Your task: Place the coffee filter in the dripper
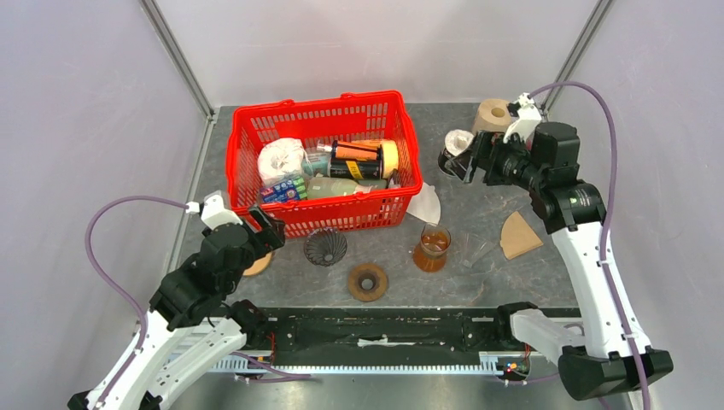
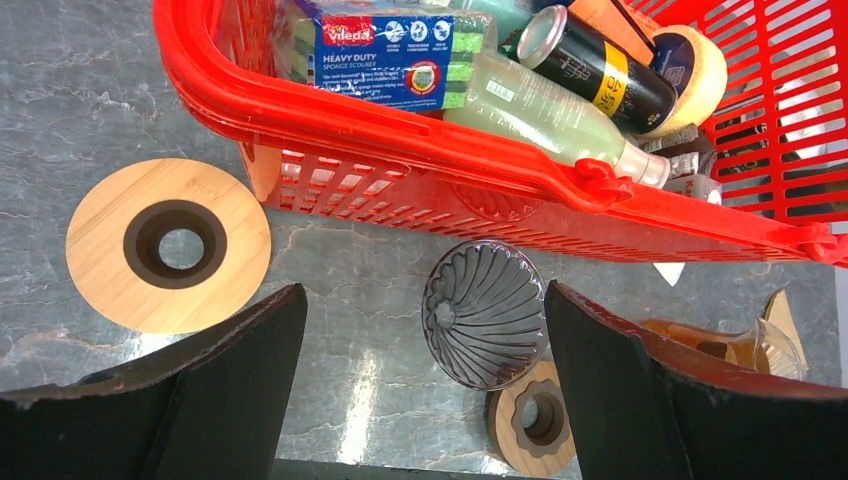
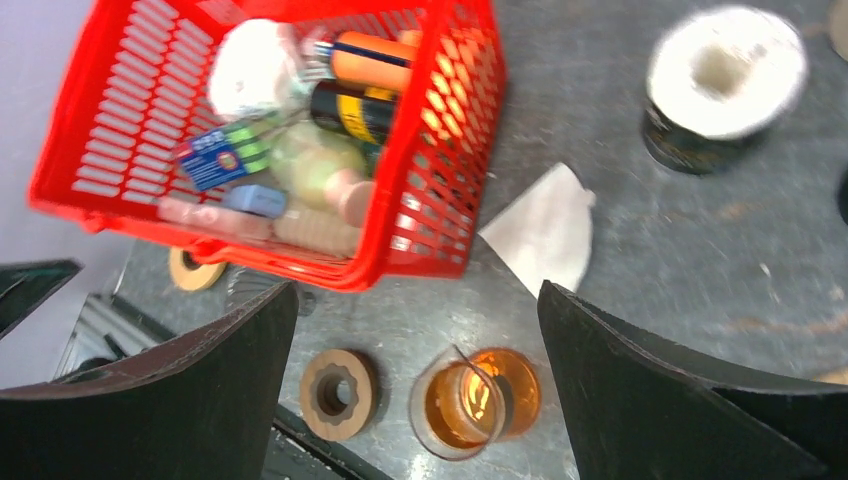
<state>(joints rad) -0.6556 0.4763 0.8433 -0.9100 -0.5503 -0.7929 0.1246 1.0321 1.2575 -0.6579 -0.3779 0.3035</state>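
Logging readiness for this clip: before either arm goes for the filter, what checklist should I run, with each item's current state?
1. Left gripper open and empty: ok.
2. Right gripper open and empty: ok.
3. White coffee filter uncovered on the table beside the red basket: ok.
4. Dripper empty: ok.
5. Dripper mouth facing up: ok.
6. A gripper positioned at the filter: not ok, neither touches it.
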